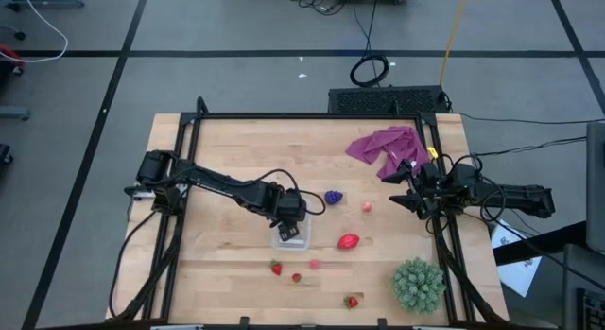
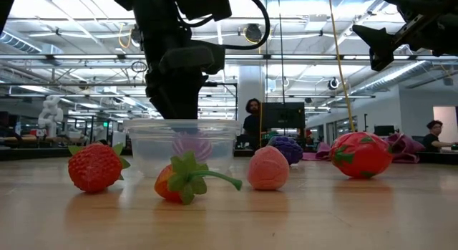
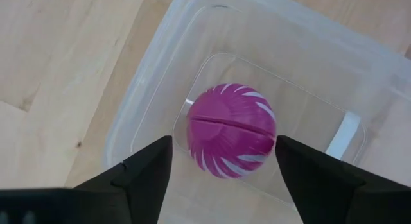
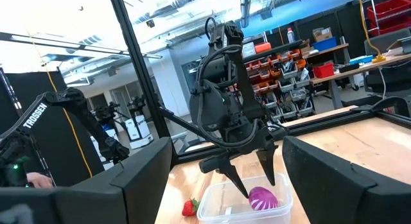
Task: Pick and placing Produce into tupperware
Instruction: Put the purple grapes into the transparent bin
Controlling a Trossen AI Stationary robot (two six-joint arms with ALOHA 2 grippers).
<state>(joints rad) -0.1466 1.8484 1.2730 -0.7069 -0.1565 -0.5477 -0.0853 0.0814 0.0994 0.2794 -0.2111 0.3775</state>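
Purple-pink striped round toy piece [image 3: 231, 129] sits inside the small clear plastic tupperware [image 3: 138, 105] — left gripper [image 3: 223, 165] straddles it, fingers spread, not clamping. We'd lift straight up, clearing the walls. Right gripper [image 1: 413, 193] waits open by the table's edge.

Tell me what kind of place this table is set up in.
Probably a robotics lab or workshop: open ceiling with pipes and strip lights, shelves of red parts bins, and people at monitors behind the wooden table.
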